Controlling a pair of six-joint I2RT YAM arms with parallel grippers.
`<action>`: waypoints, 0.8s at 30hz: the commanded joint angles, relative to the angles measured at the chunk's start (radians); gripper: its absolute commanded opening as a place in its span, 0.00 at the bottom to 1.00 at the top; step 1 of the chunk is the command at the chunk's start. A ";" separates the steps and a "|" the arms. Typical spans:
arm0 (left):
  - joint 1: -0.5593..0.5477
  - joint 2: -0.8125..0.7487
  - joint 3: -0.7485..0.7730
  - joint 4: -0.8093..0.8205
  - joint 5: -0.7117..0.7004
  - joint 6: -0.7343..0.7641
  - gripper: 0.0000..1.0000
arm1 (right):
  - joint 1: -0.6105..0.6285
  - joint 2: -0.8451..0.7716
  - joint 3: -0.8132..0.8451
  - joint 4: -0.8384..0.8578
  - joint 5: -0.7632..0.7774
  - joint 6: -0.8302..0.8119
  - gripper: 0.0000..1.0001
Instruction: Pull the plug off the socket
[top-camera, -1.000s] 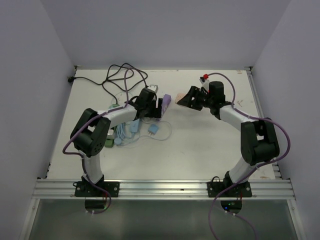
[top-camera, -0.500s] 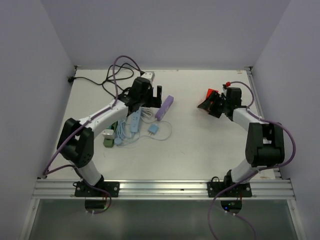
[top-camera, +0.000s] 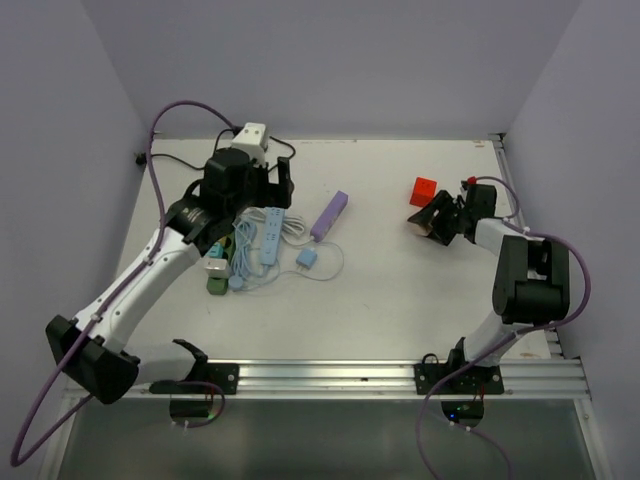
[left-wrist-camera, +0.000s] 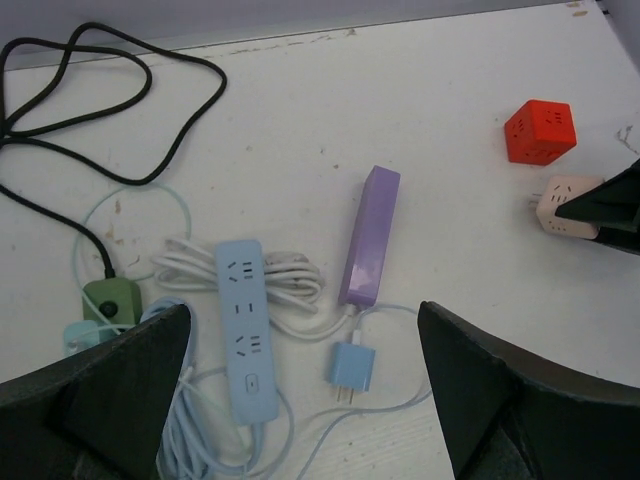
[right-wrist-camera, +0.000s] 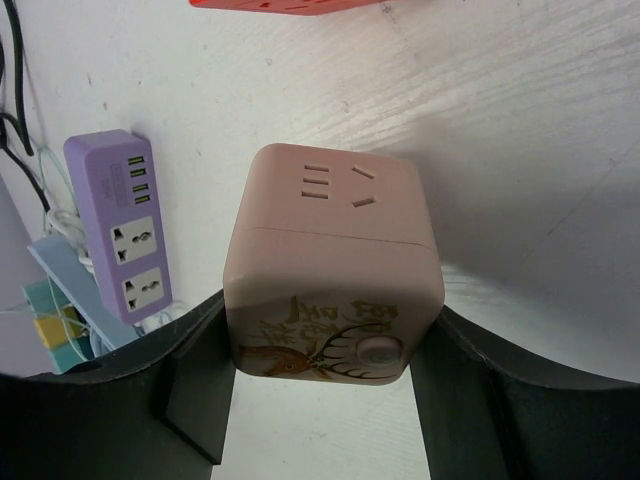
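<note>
Scuffed white tabletop (top-camera: 380, 280), pretty cluttered. The left gripper (left-wrist-camera: 303, 385) hangs wide open with nothing in it. The little blue plug (left-wrist-camera: 350, 366) lies mid-frame at the lower end of the purple power strip (left-wrist-camera: 368, 236), prongs bare. The right gripper (right-wrist-camera: 330, 345) clamps a rounded matte pink cube socket (right-wrist-camera: 335, 260). Only its wrist view shows the cube's deer print and the strip's USB ports. A red cube socket (top-camera: 424, 189) sits just beside.

pink cube plug (right-wrist-camera: 335, 270) unplugged, gripped in right hand (right-wrist-camera: 330, 392); purple socket strip (left-wrist-camera: 368, 250) lying flat, well apart.
</note>
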 joint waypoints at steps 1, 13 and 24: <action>0.008 -0.113 -0.114 -0.016 -0.095 0.076 1.00 | -0.013 0.025 0.043 0.047 -0.061 0.035 0.57; 0.012 -0.175 -0.297 0.031 -0.213 0.102 1.00 | -0.040 0.055 0.037 0.063 -0.096 0.066 0.83; 0.014 -0.198 -0.305 0.035 -0.196 0.105 1.00 | -0.089 -0.010 -0.023 -0.032 -0.055 0.051 0.88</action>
